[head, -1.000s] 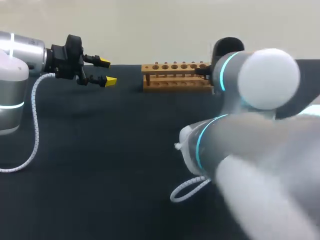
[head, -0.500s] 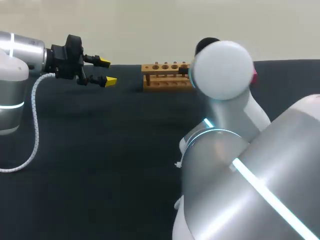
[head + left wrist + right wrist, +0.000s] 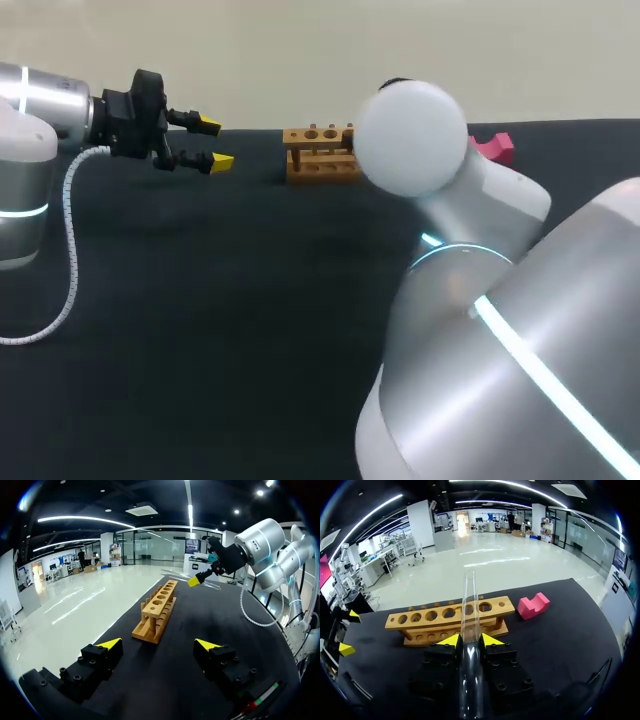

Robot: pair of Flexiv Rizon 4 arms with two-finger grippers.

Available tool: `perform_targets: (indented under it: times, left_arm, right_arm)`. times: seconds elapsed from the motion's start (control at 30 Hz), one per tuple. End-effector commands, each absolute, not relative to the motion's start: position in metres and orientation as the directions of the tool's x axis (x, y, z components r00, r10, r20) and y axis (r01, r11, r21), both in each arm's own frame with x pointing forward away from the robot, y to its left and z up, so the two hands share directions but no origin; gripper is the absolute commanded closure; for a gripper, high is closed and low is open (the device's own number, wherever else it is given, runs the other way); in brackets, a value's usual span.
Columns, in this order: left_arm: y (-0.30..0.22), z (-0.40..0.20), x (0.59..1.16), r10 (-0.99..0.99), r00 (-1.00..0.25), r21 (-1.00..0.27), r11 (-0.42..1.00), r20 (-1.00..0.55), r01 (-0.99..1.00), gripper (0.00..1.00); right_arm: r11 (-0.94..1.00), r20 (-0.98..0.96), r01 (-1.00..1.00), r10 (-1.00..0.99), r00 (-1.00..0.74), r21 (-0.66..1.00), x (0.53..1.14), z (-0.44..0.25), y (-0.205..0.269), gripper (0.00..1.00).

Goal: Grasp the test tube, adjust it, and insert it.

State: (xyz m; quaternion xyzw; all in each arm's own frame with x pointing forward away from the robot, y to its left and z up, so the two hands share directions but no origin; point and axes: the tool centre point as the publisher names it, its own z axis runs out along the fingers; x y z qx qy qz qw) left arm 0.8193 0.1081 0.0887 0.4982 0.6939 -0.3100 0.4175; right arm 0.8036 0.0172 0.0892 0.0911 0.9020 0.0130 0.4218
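Observation:
A clear glass test tube (image 3: 469, 592) lies along my right gripper (image 3: 471, 640), whose yellow tips are shut on it from both sides. Its open end points out over the wooden rack (image 3: 450, 617), near the rack's holes at the pink-block end. In the head view my right arm (image 3: 410, 138) hides that gripper, the tube and part of the rack (image 3: 318, 152). My left gripper (image 3: 214, 142) hovers open and empty to the left of the rack. In its own view the left gripper (image 3: 158, 644) faces the rack (image 3: 157, 610) end-on, with the right gripper (image 3: 197, 580) beyond.
A pink notched block (image 3: 533, 605) lies on the black table just past the rack's end, also the pink block (image 3: 492, 148) behind my right arm. My right arm's bulky links fill the head view's lower right. The left arm's coiled cable (image 3: 70, 260) hangs over the table's left side.
My right arm has swung leftward in the head view, covering more of the rack and uncovering the pink block. The left arm has stayed still.

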Motion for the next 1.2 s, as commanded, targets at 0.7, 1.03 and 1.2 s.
perform_targets:
  times: [0.7, 1.03, 1.2]
  left_arm:
    - [0.109, 0.088, 0.818, 0.429, -0.151, -0.01, 0.312, -0.891, 0.95, 0.0]
    - [0.109, 0.088, 0.818, 0.429, -0.151, -0.01, 0.312, -0.891, 0.95, 0.0]
    - [0.109, 0.088, 0.818, 0.429, -0.151, -0.01, 0.312, -0.891, 0.95, 0.0]
  right_arm:
    - [0.991, -0.778, 0.048, 0.126, -0.615, 0.122, 0.8, 0.076, 0.029, 1.0]
    - [0.992, -0.773, 0.029, 0.113, -0.624, 0.121, 0.802, 0.071, 0.03, 1.0]
    - [0.992, -0.77, 0.015, 0.107, -0.63, 0.126, 0.804, 0.067, 0.032, 1.0]
